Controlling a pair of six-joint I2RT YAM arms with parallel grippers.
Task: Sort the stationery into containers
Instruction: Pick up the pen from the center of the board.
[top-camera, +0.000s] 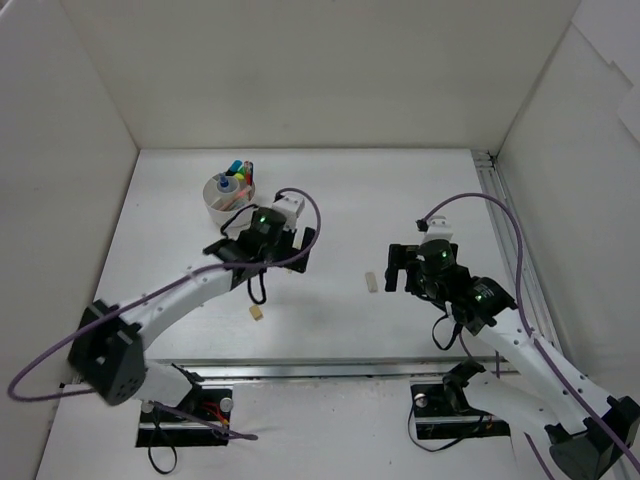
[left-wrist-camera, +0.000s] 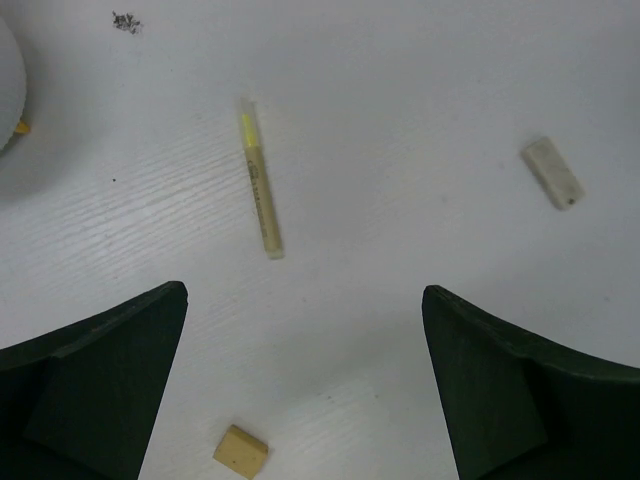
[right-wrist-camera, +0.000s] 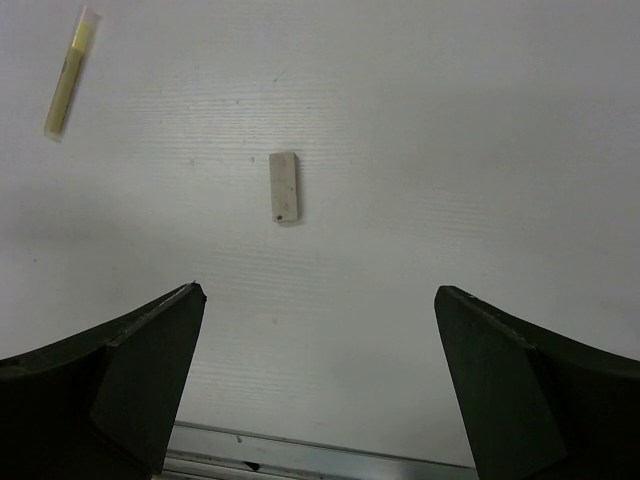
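Top external view takes in the white table (top-camera: 400, 190), with the white bowl (top-camera: 220, 213) at its far left already holding upright pens and highlighters (top-camera: 238, 172). Three loose pieces remain on the surface, so the sorting looks largely done.

The step in hand seems to be picking up the cream stick (left-wrist-camera: 259, 182). It lies flat ahead of the left gripper (left-wrist-camera: 304, 292), near the bowl, pointing almost straight away from the wrist and a little left of the gap's centre. The arm should shift slightly left and forward, then go down until the fingertips almost meet the table, since so thin a piece is easily missed or rolled. Closing across its narrow width near the middle should stop it tipping.

The pale eraser (right-wrist-camera: 284, 186) lies mid-table ahead of the right gripper (right-wrist-camera: 318, 291), long side running away, and suits a pinch across its short side. The beige eraser (left-wrist-camera: 240, 450) sits close under the left wrist.

Both pairs of jaws stand wide apart, holding nothing and touching nothing, each above the table.
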